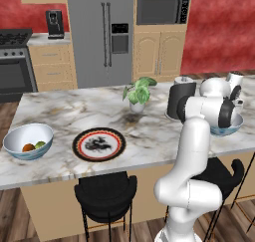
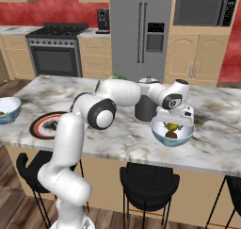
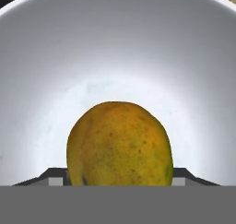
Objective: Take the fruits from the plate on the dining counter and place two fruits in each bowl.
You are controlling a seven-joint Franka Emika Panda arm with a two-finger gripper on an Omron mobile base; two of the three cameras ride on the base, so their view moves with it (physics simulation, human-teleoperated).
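My gripper hangs over the right bowl on the dining counter, shut on a yellow-green fruit. In the hand view that fruit sits between the fingers, with the bowl's white inside behind it. A dark brown fruit lies at the bottom of this bowl. The left bowl holds an orange fruit and a green fruit. The plate lies bare between the two bowls. In the left base view the arm hides most of the right bowl.
A potted plant and a dark round canister stand at the back of the counter, the canister just behind the right bowl. Black stools line the counter's near side. A stove, fridge and coffee maker stand along the far wall.
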